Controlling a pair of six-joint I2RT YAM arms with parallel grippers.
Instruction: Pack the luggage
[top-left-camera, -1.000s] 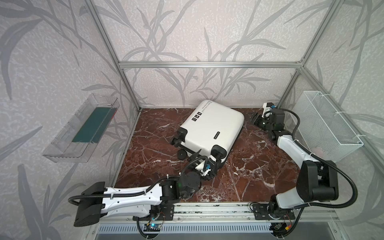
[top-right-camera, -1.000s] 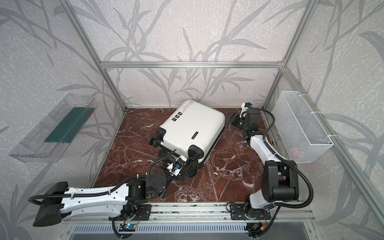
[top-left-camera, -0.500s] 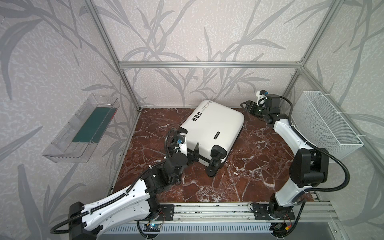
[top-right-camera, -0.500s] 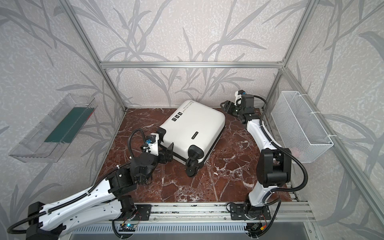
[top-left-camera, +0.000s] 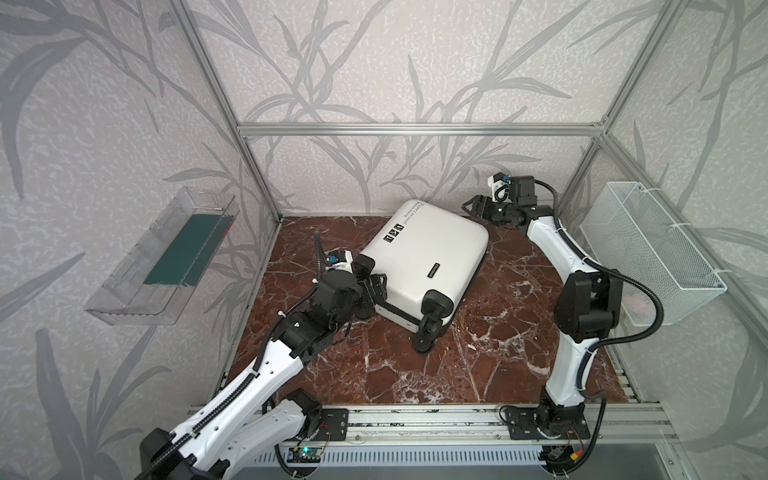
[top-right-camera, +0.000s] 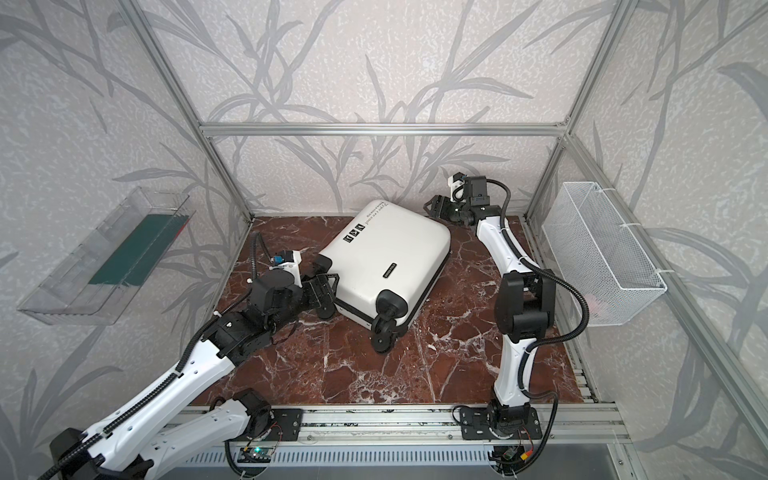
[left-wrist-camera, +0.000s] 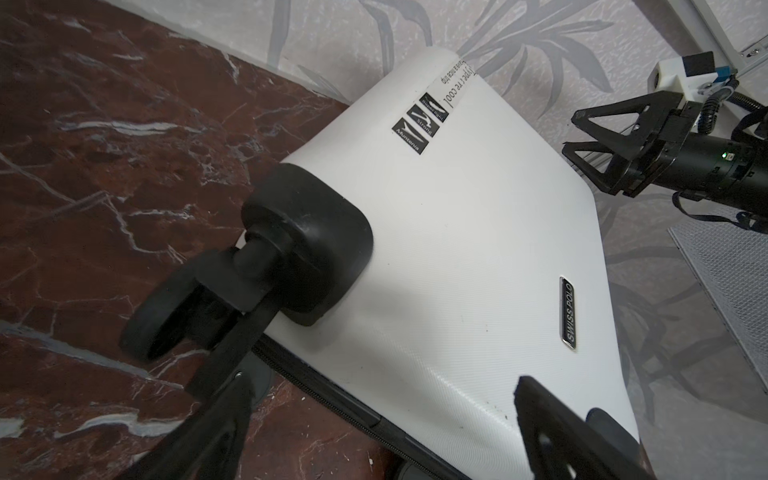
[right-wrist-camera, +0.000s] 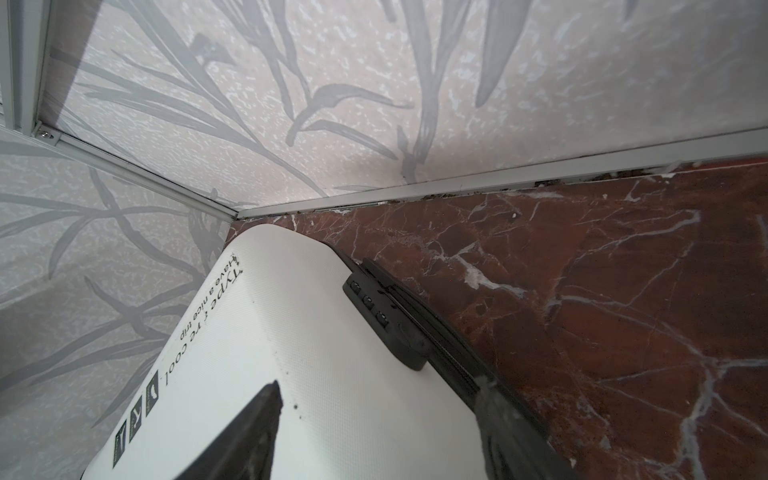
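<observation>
**A:** Where is the luggage (top-left-camera: 424, 253)?

**B:** It lies flat and closed on the bench (top-left-camera: 457, 365), set askew. Its lettered end is almost at the far edge and its wheels point toward the front left.

**A:** And the left gripper (top-left-camera: 376, 287)?

**B:** It is at the wheel end with its jaws spread wide. One finger is beside a caster (left-wrist-camera: 166, 316) and the other is over the white top. I cannot tell whether either touches.

**A:** The right gripper (top-left-camera: 473, 206)?

**B:** It is toward the far right corner, just beside the luggage near the combination lock (right-wrist-camera: 374, 309). Its jaws are apart, with nothing between them.

**A:** Anything else?

**B:** A wire basket (top-left-camera: 648, 249) hangs on the right wall and a clear bin (top-left-camera: 166, 257) on the left wall — both off the bench.
</observation>
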